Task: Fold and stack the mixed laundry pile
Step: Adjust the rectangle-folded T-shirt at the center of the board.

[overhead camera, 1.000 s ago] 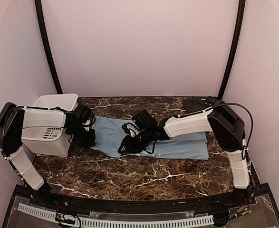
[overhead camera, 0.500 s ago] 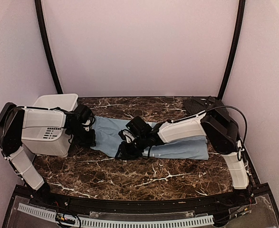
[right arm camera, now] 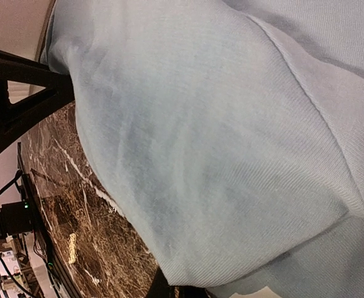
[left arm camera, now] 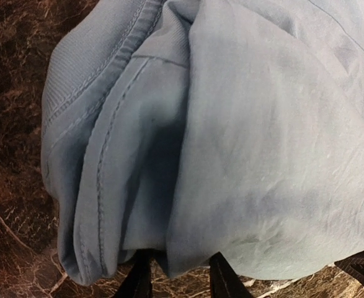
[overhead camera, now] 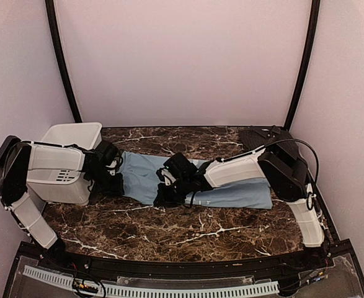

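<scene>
The light blue T-shirt (overhead camera: 231,189) lies spread across the middle of the marble table (overhead camera: 169,233). My left gripper (overhead camera: 113,183) is at its left end. In the left wrist view a bunched fold of the T-shirt (left arm camera: 244,143), with ribbed collar and seams, lies between the two dark fingers (left arm camera: 225,282) of my left gripper (left arm camera: 178,273). My right gripper (overhead camera: 164,194) is low on the shirt's near edge. In the right wrist view the T-shirt (right arm camera: 219,136) hides all but the fingertips (right arm camera: 162,289) of my right gripper (right arm camera: 182,288), which is shut on the hem. A dark garment (overhead camera: 260,135) lies back right.
A white plastic bin (overhead camera: 76,131) stands at the back left, right beside my left arm. Bare marble runs along the front of the table. Black frame posts (overhead camera: 62,62) rise at both back corners.
My right arm has slid left and down onto the shirt's near edge, and its jaws have shut there. My left gripper has shifted slightly toward the near side at the shirt's left end.
</scene>
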{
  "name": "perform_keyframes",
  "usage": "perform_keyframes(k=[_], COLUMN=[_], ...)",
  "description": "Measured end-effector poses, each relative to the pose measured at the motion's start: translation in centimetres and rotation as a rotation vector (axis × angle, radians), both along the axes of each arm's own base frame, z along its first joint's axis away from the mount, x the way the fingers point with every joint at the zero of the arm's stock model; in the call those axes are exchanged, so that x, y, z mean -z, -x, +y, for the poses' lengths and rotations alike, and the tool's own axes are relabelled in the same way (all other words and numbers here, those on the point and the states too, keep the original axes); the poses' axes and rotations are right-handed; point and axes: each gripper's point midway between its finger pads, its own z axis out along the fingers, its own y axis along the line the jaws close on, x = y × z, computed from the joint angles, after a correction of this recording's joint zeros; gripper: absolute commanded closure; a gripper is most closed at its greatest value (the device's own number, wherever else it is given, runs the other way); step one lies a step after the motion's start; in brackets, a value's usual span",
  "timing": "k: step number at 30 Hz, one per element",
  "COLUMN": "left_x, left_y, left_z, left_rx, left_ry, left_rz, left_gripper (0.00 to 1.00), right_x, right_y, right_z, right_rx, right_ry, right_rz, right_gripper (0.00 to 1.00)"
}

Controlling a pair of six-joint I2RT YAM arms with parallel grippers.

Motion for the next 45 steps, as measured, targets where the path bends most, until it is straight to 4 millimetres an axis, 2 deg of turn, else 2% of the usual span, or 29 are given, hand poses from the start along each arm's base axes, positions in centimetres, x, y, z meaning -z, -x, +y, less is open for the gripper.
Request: perform_keyframes(k=[6, 14, 18, 22, 25, 27, 29, 33, 35, 40, 45], left_x=[0.1, -0.3, -0.7, -2.7, -5.8, -7.4, -8.5, -8.8, -8.2, -6.8, -5.2], left_y=[0.4, -0.6, -0.8, -1.5, -2.8, -3.5, -4.3, -4.9, -4.9, -4.7, -4.5], left_z=[0.0, -0.5, -0.8, -1.2, -1.8, -2.1, -2.5, -2.8, -2.8, -2.9, -3.2], left_rx=[-0.006, -0.005, -0.002, 0.001, 0.009, 0.013, 0.021, 0.029, 0.03, 0.025, 0.026], left_ry=[0.015, 0.04, 0.054, 0.077, 0.107, 0.123, 0.133, 0.134, 0.129, 0.133, 0.149], left_rz=[0.0, -0.047, -0.057, -0.1, -0.17, -0.21, -0.239, -0.243, -0.227, -0.186, -0.157], left_gripper=[0.77, 0.99, 1.0, 1.0, 1.0, 0.94, 0.82, 0.6, 0.55, 0.53, 0.53], right_x=[-0.2, -1.3, -2.0, -3.4, -5.3, -6.5, -7.6, -8.3, -8.3, -8.4, -6.7], right_y=[-0.3, -0.5, -0.7, -1.2, -2.3, -3.3, -4.5, -6.7, -7.5, -9.0, -9.2], right_z=[0.0, 0.1, 0.1, 0.0, -0.3, -0.5, -0.7, -1.6, -2.2, -2.9, -2.7], right_rx=[0.004, 0.0, 0.0, 0.006, 0.018, 0.029, 0.043, 0.077, 0.093, 0.114, 0.111], right_ry=[-0.001, -0.016, -0.028, -0.051, -0.085, -0.112, -0.14, -0.164, -0.164, -0.185, -0.179], right_rz=[-0.018, -0.046, -0.057, -0.073, -0.098, -0.116, -0.127, -0.139, -0.137, -0.136, -0.117], right_gripper=[1.0, 1.0, 1.0, 1.0, 1.0, 1.0, 1.0, 1.0, 1.0, 1.0, 1.0])
